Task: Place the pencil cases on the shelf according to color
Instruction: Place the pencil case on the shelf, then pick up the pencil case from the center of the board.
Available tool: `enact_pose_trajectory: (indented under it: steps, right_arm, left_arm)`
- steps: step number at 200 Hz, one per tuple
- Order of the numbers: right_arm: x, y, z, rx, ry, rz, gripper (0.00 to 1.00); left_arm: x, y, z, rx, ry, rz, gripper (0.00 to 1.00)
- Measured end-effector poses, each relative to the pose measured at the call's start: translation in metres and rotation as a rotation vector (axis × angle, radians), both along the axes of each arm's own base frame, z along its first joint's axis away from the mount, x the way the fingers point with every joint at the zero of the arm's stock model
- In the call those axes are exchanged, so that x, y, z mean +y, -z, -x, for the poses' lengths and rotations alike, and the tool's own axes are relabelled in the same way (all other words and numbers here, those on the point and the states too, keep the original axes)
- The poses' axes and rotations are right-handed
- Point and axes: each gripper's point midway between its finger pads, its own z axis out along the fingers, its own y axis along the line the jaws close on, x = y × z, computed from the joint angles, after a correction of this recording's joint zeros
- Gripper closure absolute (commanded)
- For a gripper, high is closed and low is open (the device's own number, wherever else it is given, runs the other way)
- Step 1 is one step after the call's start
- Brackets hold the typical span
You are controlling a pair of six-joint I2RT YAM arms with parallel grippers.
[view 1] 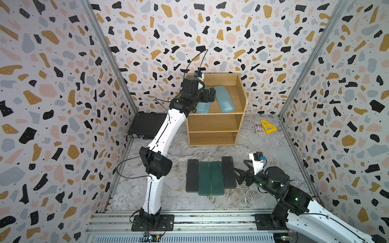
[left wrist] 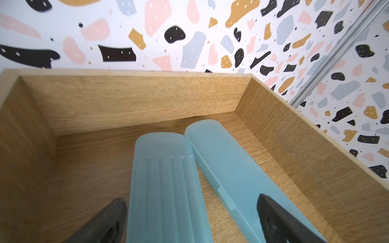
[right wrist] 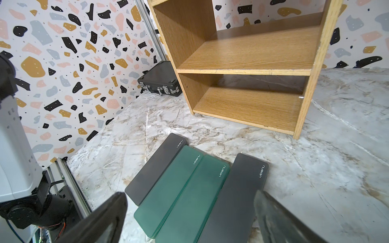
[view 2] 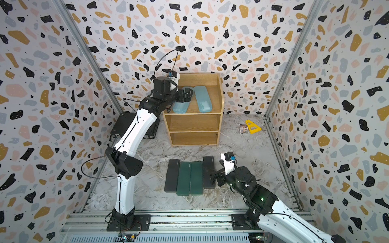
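The left gripper (left wrist: 190,199) is seen spread open, gripping nothing, above two light blue pencil cases (view 1: 224,98), which are laid side by side on the top tier of the shelf (view 1: 241,92). The right gripper (right wrist: 190,194) is held open and empty at the right end of a row on the desk (view 1: 263,151), where two green cases (view 1: 204,178) are flanked by two black cases (view 1: 192,175)
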Motion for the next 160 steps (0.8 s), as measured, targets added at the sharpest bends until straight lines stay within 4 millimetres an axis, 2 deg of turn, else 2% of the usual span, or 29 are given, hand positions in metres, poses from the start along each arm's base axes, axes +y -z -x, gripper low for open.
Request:
enact_pose_trajectory:
  steps: [23,56,82,105,125,160]
  right_arm:
    - [-0.002,0.0,0.002,-0.004,0.0,0.003,0.0]
    - [-0.012,0.001,0.001,-0.022,0.029,0.031,0.0]
    - [-0.023,0.011,-0.004,-0.025,0.083,0.102,0.0]
    - [-0.033,0.02,-0.009,-0.009,0.136,0.175,0.0]
    - [-0.039,0.021,-0.014,0.013,0.178,0.228,0.0]
    - [-0.039,0.018,-0.027,0.082,0.234,0.332,0.0]
  left_arm:
    - [0.004,-0.016,0.007,-0.037,0.0,-0.003,0.0]
    - [0.003,-0.029,0.022,-0.079,0.024,-0.032,0.0]
    - [-0.005,-0.035,0.054,-0.108,0.059,-0.09,0.0]
    - [-0.004,-0.041,0.085,-0.119,0.074,-0.107,0.0]
    - [0.016,-0.037,0.111,-0.111,0.048,-0.112,0.0]
    - [0.057,-0.009,0.154,-0.053,-0.018,-0.099,0.0]
